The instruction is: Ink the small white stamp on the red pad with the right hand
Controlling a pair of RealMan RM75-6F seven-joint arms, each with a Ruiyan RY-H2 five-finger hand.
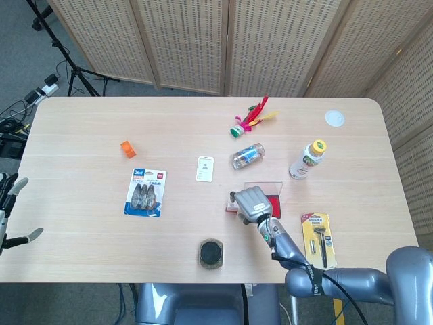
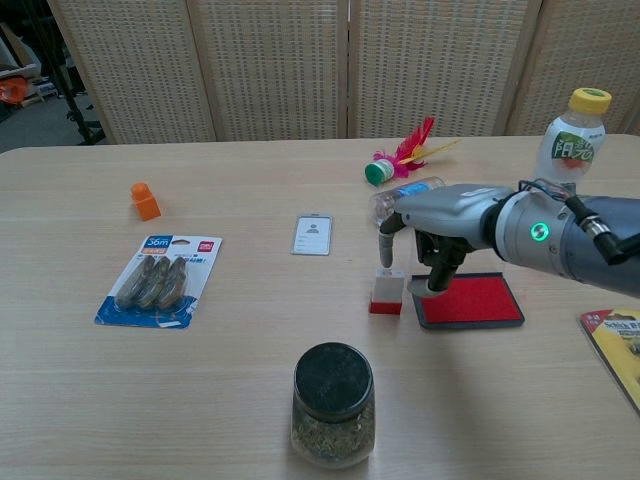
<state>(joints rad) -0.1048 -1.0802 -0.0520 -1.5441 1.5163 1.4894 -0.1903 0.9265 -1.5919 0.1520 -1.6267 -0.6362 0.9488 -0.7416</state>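
Nearest my chest camera stands a jar (image 2: 333,402) with a dark lid, filled with something greenish, close to the table's (image 2: 200,400) front edge. At the far right edge a yellow blister pack (image 2: 615,345) lies flat.

Just beyond the jar I see the small white stamp (image 2: 386,291), upright on its red base, right beside the left edge of the red pad (image 2: 468,300). My right hand (image 2: 425,232) hangs over that spot: one fingertip (image 2: 385,250) points down just behind the stamp, and the thumb reaches down toward the pad's near-left corner. The fingers are spread and nothing is between them, so I read the hand as open and empty. I cannot tell whether the fingertip actually touches the stamp. From the head camera the hand (image 1: 251,202) leaves most of the stamp in view but covers the left part of the pad (image 1: 274,200).

To the left lies a blue card of clips (image 2: 158,281), and further back an orange block (image 2: 145,201). A small white ID card (image 2: 313,235) lies in the middle of the table. Behind my hand a clear container (image 2: 400,197) rests on its side, then a feathered shuttlecock (image 2: 400,155), and a yellow-capped bottle (image 2: 566,137) stands to the right. A white disc (image 1: 334,118) sits near the far right corner.

My left hand (image 1: 8,213) shows only at the head view's left border, off the table, fingers apart and empty.
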